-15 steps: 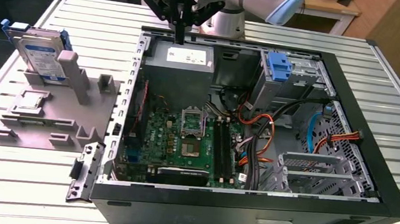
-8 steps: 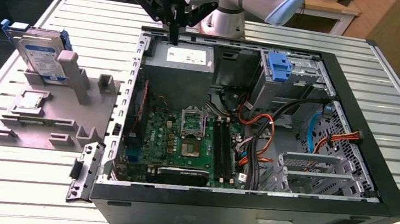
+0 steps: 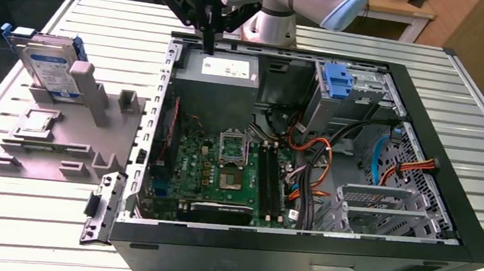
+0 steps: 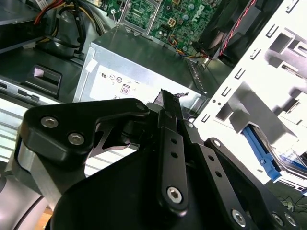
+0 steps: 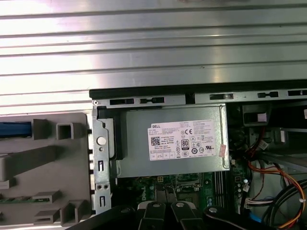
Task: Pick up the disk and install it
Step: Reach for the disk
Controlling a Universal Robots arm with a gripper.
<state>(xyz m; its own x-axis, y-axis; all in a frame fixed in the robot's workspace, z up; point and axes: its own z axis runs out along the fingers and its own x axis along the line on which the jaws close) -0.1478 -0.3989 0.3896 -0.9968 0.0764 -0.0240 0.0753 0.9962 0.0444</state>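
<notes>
While hovering over the grey metal box [image 3: 227,73] with tool [image 3: 207,44] clenched on nothing, stands well apart from the disk [image 3: 50,69], upright in the grey fixture [image 3: 64,133] at the exterior view's left; probably stiff, weighty, shock-sensitive, best taken by its blue-framed sides.

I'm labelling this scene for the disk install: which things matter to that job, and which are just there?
Part of the job:
disk, upright on the grey fixture
tool
open computer case

Just there:
grey metal box beneath the tool
motherboard
blue latch piece
</notes>
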